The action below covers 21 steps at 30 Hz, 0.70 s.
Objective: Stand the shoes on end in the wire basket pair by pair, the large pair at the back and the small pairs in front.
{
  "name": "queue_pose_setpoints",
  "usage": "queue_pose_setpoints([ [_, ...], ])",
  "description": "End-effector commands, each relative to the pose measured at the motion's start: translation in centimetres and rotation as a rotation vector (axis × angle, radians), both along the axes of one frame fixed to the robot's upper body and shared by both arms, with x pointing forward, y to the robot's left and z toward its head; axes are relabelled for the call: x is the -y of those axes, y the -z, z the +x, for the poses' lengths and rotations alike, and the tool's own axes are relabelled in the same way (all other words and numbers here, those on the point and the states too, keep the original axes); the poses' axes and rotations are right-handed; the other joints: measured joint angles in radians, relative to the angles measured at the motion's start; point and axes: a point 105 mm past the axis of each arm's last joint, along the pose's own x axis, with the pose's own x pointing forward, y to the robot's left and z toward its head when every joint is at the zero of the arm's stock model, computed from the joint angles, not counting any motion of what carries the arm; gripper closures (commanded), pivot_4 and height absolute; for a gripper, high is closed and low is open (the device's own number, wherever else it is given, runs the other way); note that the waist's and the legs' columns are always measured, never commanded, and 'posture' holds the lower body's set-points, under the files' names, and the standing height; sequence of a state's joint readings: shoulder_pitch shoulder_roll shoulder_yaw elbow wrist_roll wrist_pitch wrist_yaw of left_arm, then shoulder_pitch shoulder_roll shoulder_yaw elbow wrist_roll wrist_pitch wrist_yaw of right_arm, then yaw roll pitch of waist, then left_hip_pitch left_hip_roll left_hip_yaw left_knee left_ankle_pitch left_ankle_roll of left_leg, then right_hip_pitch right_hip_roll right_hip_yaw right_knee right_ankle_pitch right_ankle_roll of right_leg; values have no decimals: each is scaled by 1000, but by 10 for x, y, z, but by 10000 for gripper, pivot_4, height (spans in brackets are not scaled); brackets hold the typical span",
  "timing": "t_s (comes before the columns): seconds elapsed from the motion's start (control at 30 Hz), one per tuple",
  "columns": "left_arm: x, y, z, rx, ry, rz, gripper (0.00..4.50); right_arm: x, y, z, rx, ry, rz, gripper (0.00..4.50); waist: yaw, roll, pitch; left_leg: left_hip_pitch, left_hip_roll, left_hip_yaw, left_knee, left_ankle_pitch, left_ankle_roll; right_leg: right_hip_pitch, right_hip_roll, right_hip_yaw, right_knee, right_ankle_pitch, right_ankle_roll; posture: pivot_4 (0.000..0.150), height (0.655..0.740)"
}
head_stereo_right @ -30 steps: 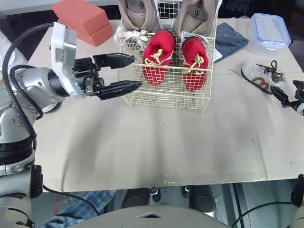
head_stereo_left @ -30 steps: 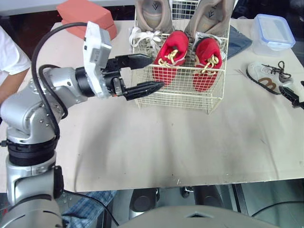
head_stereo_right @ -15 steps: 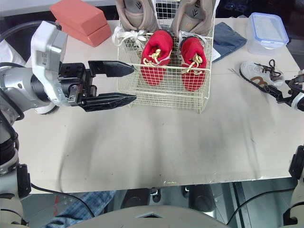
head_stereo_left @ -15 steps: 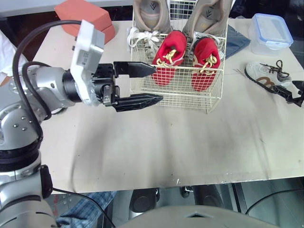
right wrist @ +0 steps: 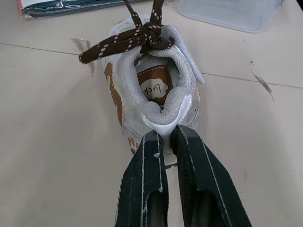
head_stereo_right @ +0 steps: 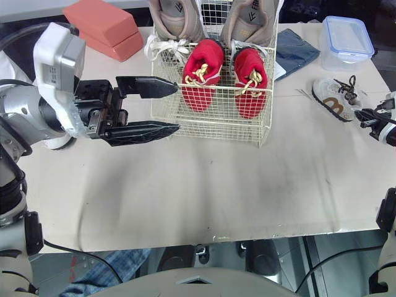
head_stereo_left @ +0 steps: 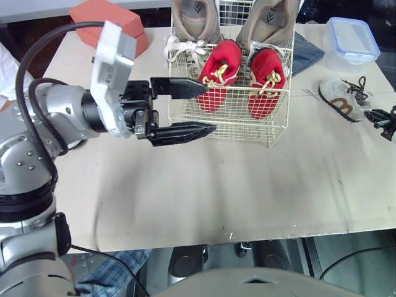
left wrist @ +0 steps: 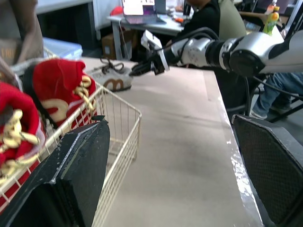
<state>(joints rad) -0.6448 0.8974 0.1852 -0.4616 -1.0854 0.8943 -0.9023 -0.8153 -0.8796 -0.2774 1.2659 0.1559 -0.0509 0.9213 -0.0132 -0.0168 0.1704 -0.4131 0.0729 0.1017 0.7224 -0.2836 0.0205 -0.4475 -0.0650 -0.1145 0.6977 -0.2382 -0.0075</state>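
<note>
While the right pincer (right wrist: 166, 137) is clamped together on the heel rim of the white shoe with brown laces (right wrist: 156, 90), this shoe lies on its sole near the worktop's (head_stereo_left: 216, 185) 3 o'clock edge, well apart from the wire basket (head_stereo_left: 223, 127). The basket stands at 12 o'clock. Two large beige shoes (head_stereo_left: 197, 18) stand on end at its back and two small red shoes (head_stereo_left: 219, 71) in front of them. A narrow gap shows at the 9 o'clock end of the front row. The left pincer (head_stereo_left: 207, 109), fingers wide apart, hangs by the basket's 7 o'clock corner; I cannot tell if it touches the wire. A clear box with blue lid (head_stereo_left: 352, 43) sits at 2 o'clock. From basket front to the 6 o'clock edge the worktop is bare.
</note>
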Motion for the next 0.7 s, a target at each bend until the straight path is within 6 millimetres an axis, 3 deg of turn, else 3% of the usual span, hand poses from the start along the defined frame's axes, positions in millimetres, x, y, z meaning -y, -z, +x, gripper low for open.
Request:
queue_pose_setpoints([
  [0.03, 4, -10, -2, 73, 8, -10, 0, 10, -24, -4, 81, 4, -28, 44834, 0, 0, 0, 0, 0, 0, 0, 0, 0, 0, 0, 0, 0, 0, 0, 1500, 6860],
  [0.43, 7, -7, -2, 84, 34, 10, 0, 8, -29, -10, 119, -52, -18, 44834, 1, 0, 0, 0, 0, 0, 0, 0, 0, 0, 0, 0, 0, 0, 0, 1500, 6860],
  [0.47, 7, -6, -2, 82, 34, 10, 0, 8, -29, -11, 122, -51, -19, 38389, 1, 0, 0, 0, 0, 0, 0, 0, 0, 0, 0, 0, 0, 0, 0, 1500, 6860],
  [0.53, 7, -4, -1, 77, 34, 14, 0, 8, -28, -11, 121, -53, -17, 32728, 1, 0, 0, 0, 0, 0, 0, 0, 0, 0, 0, 0, 0, 0, 0, 1500, 6860],
  [0.57, 7, -3, -1, 76, 34, 16, 0, 7, -26, -11, 115, -56, -13, 26321, 1, 0, 0, 0, 0, 0, 0, 0, 0, 0, 0, 0, 0, 0, 0, 1500, 6860],
  [0.7, 8, -3, -1, 81, 38, 16, 0, 7, -25, -12, 106, -61, -8, 8916, 1, 0, 0, 0, 0, 0, 0, 0, 0, 0, 0, 0, 0, 0, 0, 1500, 6860],
])
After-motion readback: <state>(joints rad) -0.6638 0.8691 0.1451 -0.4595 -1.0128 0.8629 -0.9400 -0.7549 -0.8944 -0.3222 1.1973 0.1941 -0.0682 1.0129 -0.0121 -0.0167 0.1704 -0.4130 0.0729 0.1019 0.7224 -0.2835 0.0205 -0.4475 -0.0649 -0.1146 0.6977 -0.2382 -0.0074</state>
